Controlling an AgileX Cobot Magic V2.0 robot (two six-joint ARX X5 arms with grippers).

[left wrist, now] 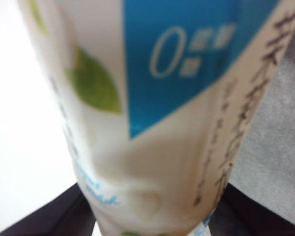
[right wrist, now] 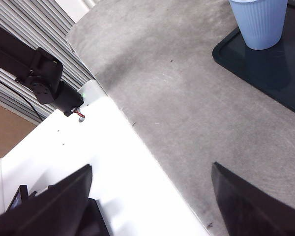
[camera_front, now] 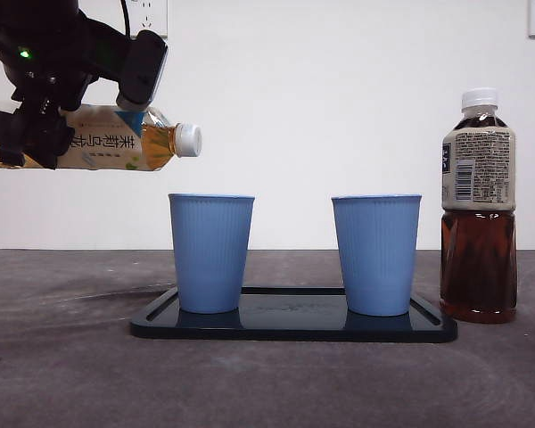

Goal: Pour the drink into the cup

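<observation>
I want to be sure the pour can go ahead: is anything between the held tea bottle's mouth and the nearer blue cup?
Only the white cap, on the bottle that the left gripper holds sideways. The air down to the blue cup looks clear, and the cup's rim is uncovered.

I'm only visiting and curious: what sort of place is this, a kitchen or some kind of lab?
Probably a robot test lab, not a kitchen. A bare grey table stands against a plain white wall with power sockets, and the left gripper holds a tea bottle above two blue cups on a black tray.
</observation>
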